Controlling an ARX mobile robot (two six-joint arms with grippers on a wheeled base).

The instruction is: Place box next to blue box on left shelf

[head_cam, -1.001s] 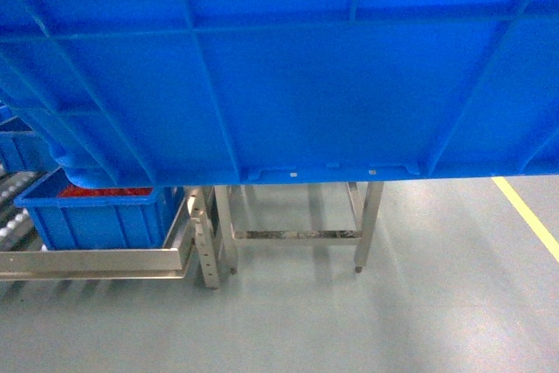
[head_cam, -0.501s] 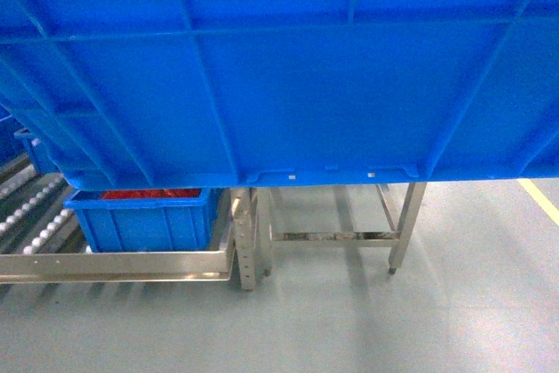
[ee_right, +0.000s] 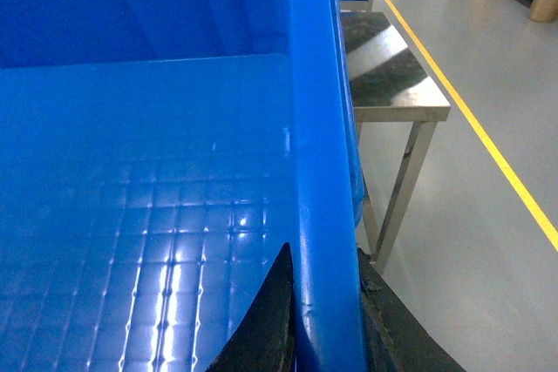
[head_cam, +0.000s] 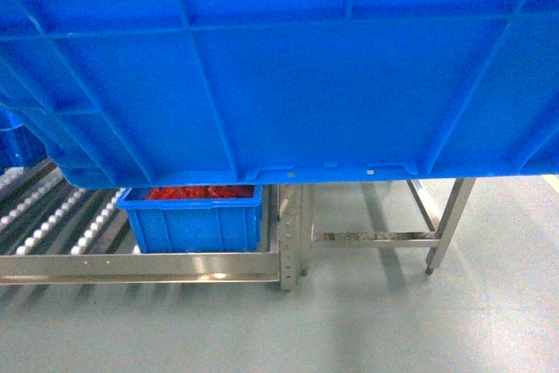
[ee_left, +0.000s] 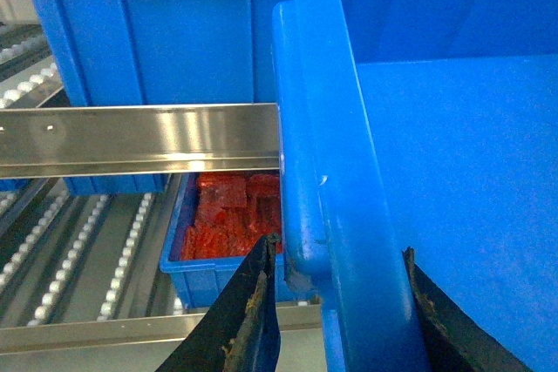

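Note:
The box (head_cam: 288, 67), a large bright-blue ribbed crate, hangs in the air and fills the upper half of the head view. My left gripper (ee_left: 340, 302) is shut on its left rim and my right gripper (ee_right: 327, 311) on its right rim (ee_right: 318, 172), one finger inside the wall and one outside. Below it, a small blue box (head_cam: 196, 216) holding red parts (ee_left: 231, 215) sits on the left shelf (head_cam: 52, 216), a steel rack with white roller tracks. That blue box is at the shelf's right end, with bare rollers (ee_left: 52, 241) to its left.
A steel table (head_cam: 437, 224) stands on the grey floor right of the shelf and under the crate's right end (ee_right: 392, 76). An upper shelf rail (ee_left: 139, 137) carries another blue crate (ee_left: 157, 32). A yellow floor line (ee_right: 488, 145) runs along the right.
In the head view the shelf, the small blue box and the steel table have slid to the right, showing more rollers at the left. The crate stays held in both grippers.

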